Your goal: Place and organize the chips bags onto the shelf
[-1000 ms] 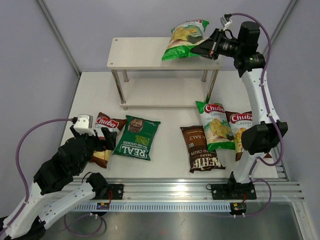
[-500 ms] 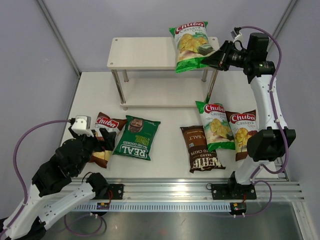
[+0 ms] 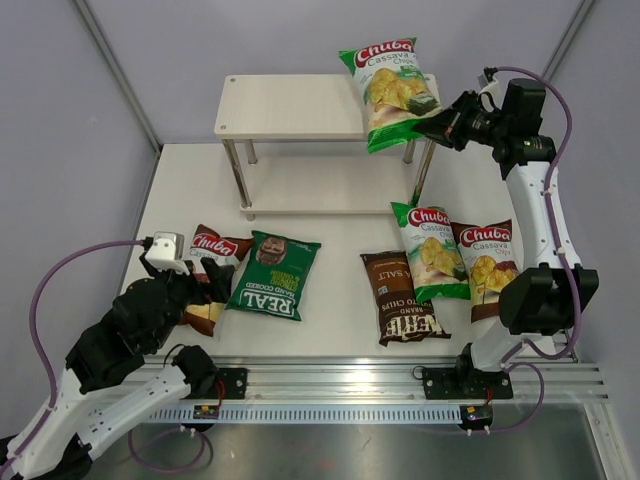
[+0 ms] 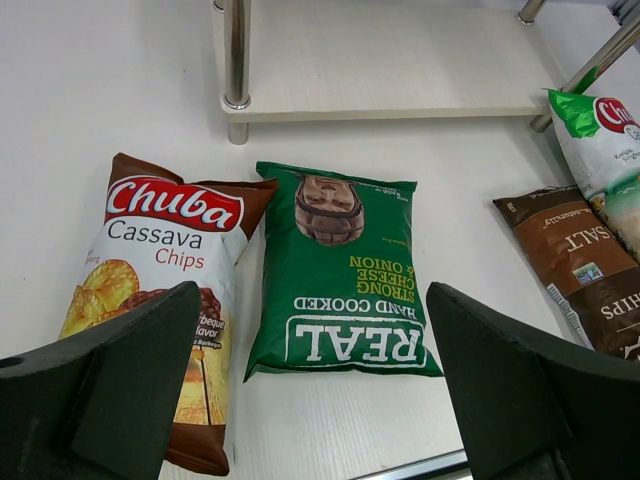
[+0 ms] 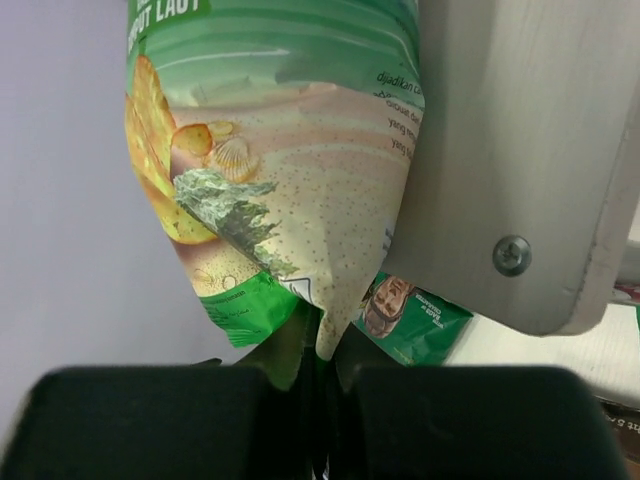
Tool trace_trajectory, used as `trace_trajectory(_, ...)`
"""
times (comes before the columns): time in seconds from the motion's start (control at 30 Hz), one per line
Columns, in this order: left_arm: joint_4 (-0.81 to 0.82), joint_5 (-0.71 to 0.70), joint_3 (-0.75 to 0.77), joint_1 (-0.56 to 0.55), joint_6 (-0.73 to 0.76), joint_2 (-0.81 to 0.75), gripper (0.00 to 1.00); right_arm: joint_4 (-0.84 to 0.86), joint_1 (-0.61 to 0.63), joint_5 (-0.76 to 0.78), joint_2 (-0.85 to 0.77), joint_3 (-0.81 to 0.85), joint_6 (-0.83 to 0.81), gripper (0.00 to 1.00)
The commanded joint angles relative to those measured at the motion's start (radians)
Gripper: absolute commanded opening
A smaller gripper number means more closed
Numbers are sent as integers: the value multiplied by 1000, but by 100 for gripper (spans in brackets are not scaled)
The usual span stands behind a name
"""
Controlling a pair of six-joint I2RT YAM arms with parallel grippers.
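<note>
lengthwise, the light-green bag [image 3: 393,92] points logo-end away from right hand [image 3: 446,114].

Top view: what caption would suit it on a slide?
Right gripper holds a light-green Chuba bag at the shelf's right end; five other bags lie on the table.

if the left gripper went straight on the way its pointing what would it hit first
Most likely the dark-green REAL bag, which lies flat between the fingers of the open left gripper in its wrist view. The brown-and-white Chuba bag lies under one finger and might touch first; depth is unclear.
</note>
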Motion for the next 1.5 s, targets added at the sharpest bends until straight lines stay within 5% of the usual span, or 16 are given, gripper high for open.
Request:
trace_trajectory(0.0, 46, 15, -3, 1, 10, -11, 99, 121, -3, 103, -71, -67, 101, 4)
trace_trajectory(0.6, 53, 15, -6, 1, 12, -19, 99, 234, 11, 168, -140, -154, 252, 11)
trace_trajectory(0.87, 51, 12, -6, 1, 12, -17, 99, 148, 11, 174, -150, -118, 183, 55)
trace_trajectory(1.1, 46, 3, -4, 1, 6, -5, 99, 102, 10, 203, -189, -130, 135, 66)
trace_trajectory(1.33, 40, -5, 0, 2, -2, 35, 99, 105, 10, 152, -250, -125, 106, 99)
trace_trajectory(1.47, 28, 6, 28, 2, -25, 96, 99, 30, 8, 157, -301, -128, -2, 99)
